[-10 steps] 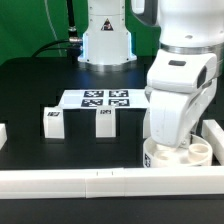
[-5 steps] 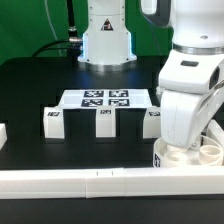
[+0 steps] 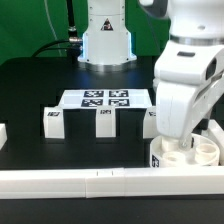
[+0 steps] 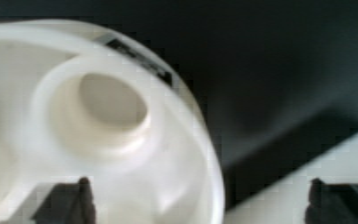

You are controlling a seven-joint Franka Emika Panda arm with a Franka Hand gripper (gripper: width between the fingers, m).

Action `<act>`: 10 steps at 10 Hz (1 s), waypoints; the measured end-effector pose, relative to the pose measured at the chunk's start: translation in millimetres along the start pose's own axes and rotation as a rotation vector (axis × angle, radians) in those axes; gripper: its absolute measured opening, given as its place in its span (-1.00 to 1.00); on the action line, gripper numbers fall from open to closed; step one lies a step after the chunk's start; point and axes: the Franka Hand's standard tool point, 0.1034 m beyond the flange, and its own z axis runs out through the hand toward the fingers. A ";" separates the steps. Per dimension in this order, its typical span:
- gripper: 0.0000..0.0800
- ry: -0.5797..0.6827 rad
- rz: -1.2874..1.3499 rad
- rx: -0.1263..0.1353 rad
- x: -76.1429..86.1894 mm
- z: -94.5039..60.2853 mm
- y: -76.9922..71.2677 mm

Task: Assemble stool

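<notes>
The white round seat disc point(image 3: 196, 153) lies at the exterior view's right, against the front rail, partly hidden behind my arm. In the wrist view the seat disc point(image 4: 87, 120) fills one side, with a round recessed socket point(image 4: 114, 100) showing. My gripper point(image 4: 202, 205) is open and low over the disc's rim: one finger point(image 4: 60, 200) is over the disc, the other point(image 4: 345, 200) beyond its edge. Three white legs stand in a row: one point(image 3: 53, 121), a second point(image 3: 105, 120) and a third point(image 3: 152, 121) partly hidden by my arm.
The marker board point(image 3: 100, 99) lies behind the legs. A long white rail point(image 3: 80, 180) runs along the front edge, and another rail piece point(image 3: 214, 132) stands at the exterior view's right. The robot base point(image 3: 105, 45) is at the back.
My arm has shifted toward the exterior view's right, then slightly back left, staying low over the seat disc. The legs have not moved.
</notes>
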 end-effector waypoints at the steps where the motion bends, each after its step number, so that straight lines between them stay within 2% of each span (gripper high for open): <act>1: 0.57 -0.010 0.001 0.001 -1.9 -14.0 1.1; 2: 0.62 -0.020 0.005 0.002 -4.6 -26.9 3.4; 4: 0.62 -0.023 -0.005 -0.005 -17.0 -38.3 9.6; 6: 0.62 -0.011 -0.040 -0.025 -57.7 -23.0 18.1; 7: 0.62 -0.004 -0.030 -0.036 -73.6 -14.0 19.3; 8: 0.62 -0.005 -0.025 -0.032 -84.8 -6.7 16.0; 10: 0.62 -0.006 -0.006 -0.030 -83.8 -6.7 15.6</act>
